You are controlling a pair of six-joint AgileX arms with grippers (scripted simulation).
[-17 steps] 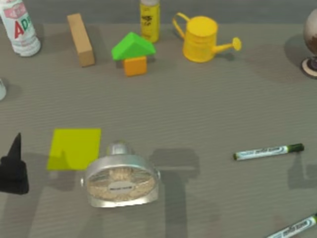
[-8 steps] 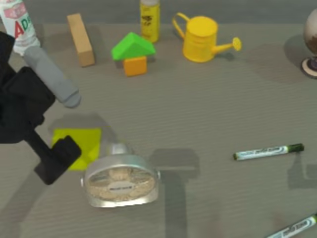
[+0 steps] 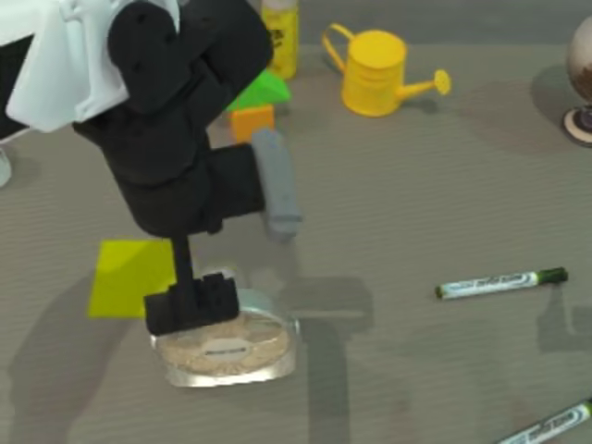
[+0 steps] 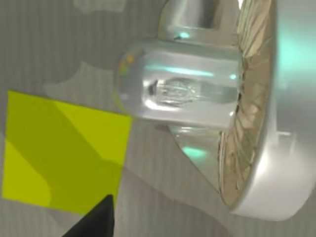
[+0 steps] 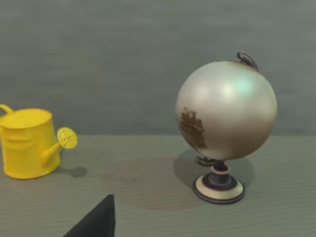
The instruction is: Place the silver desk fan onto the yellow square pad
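Observation:
The silver desk fan (image 3: 231, 350) lies near the table's front, left of centre, with its beige grille facing the front. In the left wrist view its short silver stub (image 4: 180, 91) and grille edge (image 4: 247, 123) fill the frame. The yellow square pad (image 3: 128, 276) lies flat just left of the fan, apart from it, and shows as the pad (image 4: 59, 148) in the wrist view. My left gripper (image 3: 194, 305) hangs open over the fan's back edge, and one black fingertip (image 4: 96, 223) shows. My right arm is out of the top view; its fingertip (image 5: 98, 222) shows.
At the back stand a yellow watering can (image 3: 375, 72), a green roof block (image 3: 268, 88) on an orange cube (image 3: 252, 122), and a yellow bottle (image 3: 280, 32). A globe (image 5: 224, 111) is at the right edge. Two markers (image 3: 499, 283) (image 3: 546, 427) lie at the right.
My left arm has swung in from the table's left edge to over the fan's back, now hiding the wooden block and spray can. The fan and pad have not moved.

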